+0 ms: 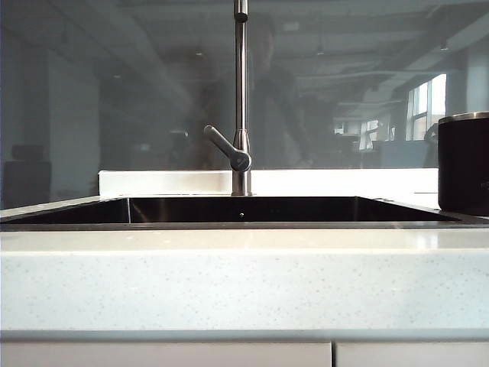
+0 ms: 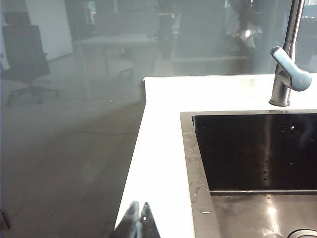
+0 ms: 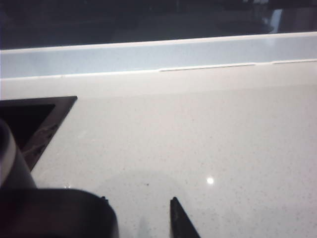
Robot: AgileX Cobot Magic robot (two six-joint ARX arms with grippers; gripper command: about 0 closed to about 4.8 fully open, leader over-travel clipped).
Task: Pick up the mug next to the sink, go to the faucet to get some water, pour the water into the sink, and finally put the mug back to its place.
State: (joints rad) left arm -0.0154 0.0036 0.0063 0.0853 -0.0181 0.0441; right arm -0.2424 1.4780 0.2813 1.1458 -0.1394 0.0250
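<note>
We see the mug (image 1: 464, 163) cut off at right edge; left gripper (image 2: 138, 218) jaws closed, empty; right gripper (image 3: 138, 218) jaws partly open, empty, over the surface (image 3: 198, 134).

Looks like an office kitchenette: dark sink (image 1: 229, 210) in a white speckled countertop (image 1: 244, 283), steel faucet (image 1: 241, 99) at 12 o'clock, glass wall (image 1: 114, 92) reflecting desks behind.
</note>
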